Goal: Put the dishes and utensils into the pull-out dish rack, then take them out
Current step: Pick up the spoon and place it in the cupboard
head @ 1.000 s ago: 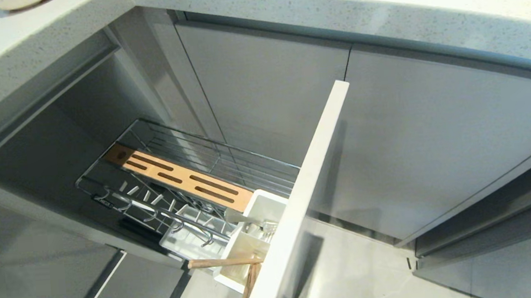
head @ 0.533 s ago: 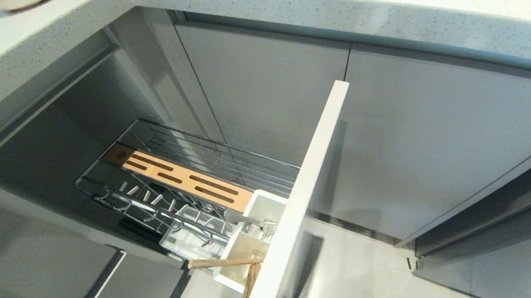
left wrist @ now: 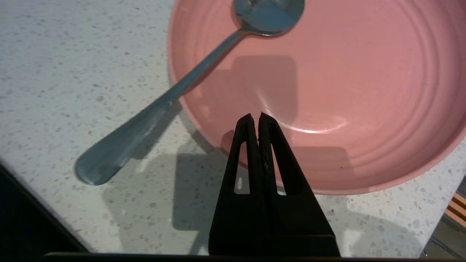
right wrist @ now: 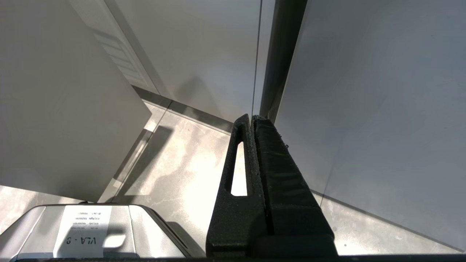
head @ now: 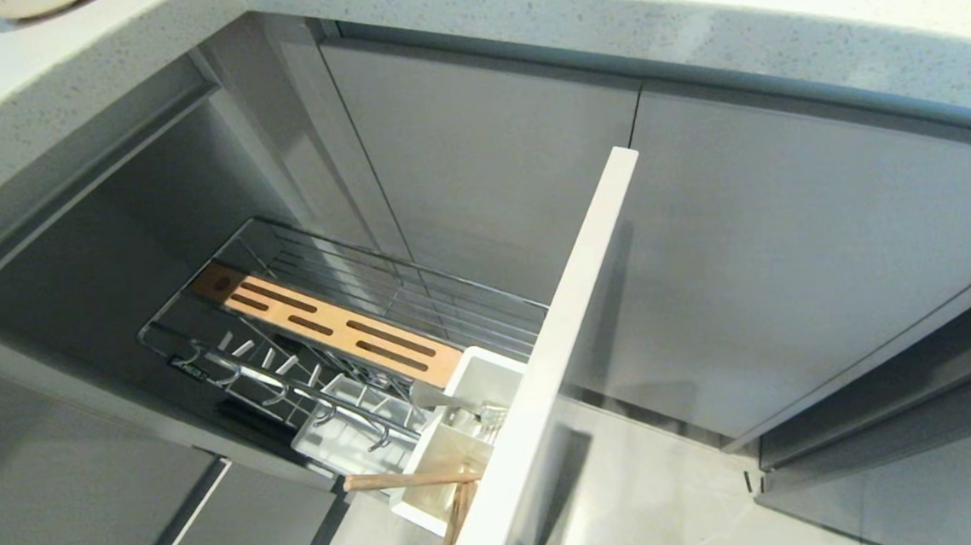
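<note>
The salmon-pink plate [left wrist: 364, 72] lies on the speckled countertop [left wrist: 72, 54]. The grey metal spoon [left wrist: 204, 69] rests with its bowl inside the plate and its handle out over the rim onto the counter. My left gripper [left wrist: 255, 116] hovers over the plate's near rim, shut and holding nothing. The pull-out dish rack [head: 384, 288] stands drawn out below the counter, with the chopsticks [head: 406, 480] sticking out of its white caddy [head: 463, 445]. A sliver of the white bowl [head: 27, 4] shows at the counter's far left. My right gripper [right wrist: 251, 118] hangs shut and empty, parked low by the floor.
The rack's tall pale front panel [head: 574, 317] juts out toward me, and its wooden strip [head: 327, 322] runs along the basket. Grey cabinet doors [head: 791, 242] close the corner behind. The right wrist view shows floor tiles [right wrist: 174, 156] and my own base [right wrist: 83, 229].
</note>
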Robot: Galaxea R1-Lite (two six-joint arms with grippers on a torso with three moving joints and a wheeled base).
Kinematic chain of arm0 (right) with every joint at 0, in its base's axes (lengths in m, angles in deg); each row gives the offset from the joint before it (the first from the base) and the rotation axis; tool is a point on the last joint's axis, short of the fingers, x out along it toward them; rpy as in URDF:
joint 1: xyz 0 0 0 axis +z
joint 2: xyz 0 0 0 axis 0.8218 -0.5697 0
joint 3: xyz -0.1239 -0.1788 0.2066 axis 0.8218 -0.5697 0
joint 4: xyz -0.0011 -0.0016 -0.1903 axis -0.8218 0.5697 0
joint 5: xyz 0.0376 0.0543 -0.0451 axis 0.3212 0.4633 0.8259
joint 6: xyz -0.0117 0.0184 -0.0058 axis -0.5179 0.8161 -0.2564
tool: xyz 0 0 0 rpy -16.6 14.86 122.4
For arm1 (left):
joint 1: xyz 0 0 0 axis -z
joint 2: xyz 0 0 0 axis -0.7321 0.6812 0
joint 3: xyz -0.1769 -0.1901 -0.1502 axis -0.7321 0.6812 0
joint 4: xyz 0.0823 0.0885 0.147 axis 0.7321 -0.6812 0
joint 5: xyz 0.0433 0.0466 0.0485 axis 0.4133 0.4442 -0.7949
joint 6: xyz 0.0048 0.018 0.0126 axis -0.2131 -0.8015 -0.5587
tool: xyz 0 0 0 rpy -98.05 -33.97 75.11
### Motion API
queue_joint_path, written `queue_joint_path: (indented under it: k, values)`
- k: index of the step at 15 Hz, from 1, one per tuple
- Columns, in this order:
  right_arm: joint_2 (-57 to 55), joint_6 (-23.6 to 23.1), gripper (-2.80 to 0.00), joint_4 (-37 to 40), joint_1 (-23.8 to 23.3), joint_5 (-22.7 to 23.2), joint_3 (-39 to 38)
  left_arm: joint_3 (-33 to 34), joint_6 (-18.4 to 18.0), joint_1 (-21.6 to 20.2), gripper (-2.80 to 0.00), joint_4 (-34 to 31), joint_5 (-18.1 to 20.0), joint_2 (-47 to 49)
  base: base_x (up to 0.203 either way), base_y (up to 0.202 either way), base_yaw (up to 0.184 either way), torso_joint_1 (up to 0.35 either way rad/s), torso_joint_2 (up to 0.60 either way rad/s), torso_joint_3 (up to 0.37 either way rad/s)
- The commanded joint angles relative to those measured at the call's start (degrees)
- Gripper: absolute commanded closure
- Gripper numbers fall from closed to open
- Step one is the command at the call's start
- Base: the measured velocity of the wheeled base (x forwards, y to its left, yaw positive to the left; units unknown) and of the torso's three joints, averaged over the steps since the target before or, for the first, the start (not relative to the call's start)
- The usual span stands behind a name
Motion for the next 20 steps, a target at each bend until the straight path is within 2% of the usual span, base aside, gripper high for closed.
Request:
queue_joint_path:
  k: [1, 4, 5, 10, 15, 16, 20]
  values:
    - [-0.05, 0.00, 0.00, -0.01, 0.02, 0.01, -0.09, 0.00, 2.15, -1.07, 0.00, 1.48, 0.43, -0.03, 0.000, 0.000, 0.000, 0.000, 0.00, 0.000]
    - [-0.05, 0.00, 0.00, -0.01, 0.02, 0.01, -0.09, 0.06, 11.31, -1.40, 0.00, 8.89, 0.23, 0.52, 0.000, 0.000, 0.000, 0.000, 0.00, 0.000]
    - [-0.05, 0.00, 0.00, -0.01, 0.02, 0.01, -0.09, 0.08, 12.25, -1.42, 0.00, 10.36, 0.16, 1.20, 0.000, 0.000, 0.000, 0.000, 0.00, 0.000]
    - [-0.05, 0.00, 0.00, -0.01, 0.02, 0.01, -0.09, 0.09, 12.56, -1.19, 0.00, 16.23, 0.17, 5.64, 0.000, 0.000, 0.000, 0.000, 0.00, 0.000]
    - [-0.05, 0.00, 0.00, -0.01, 0.02, 0.01, -0.09, 0.18, 12.43, -0.99, 0.00, 16.15, 0.62, 5.36, 0.000, 0.000, 0.000, 0.000, 0.00, 0.000]
    - [-0.05, 0.00, 0.00, -0.01, 0.02, 0.01, -0.09, 0.18, 12.47, -0.97, -2.80, 16.05, 1.00, 5.18, 0.000, 0.000, 0.000, 0.000, 0.00, 0.000]
    - [-0.05, 0.00, 0.00, -0.01, 0.02, 0.01, -0.09, 0.27, 12.17, -0.40, -2.80, 14.37, 5.47, 4.80, 0.000, 0.000, 0.000, 0.000, 0.00, 0.000]
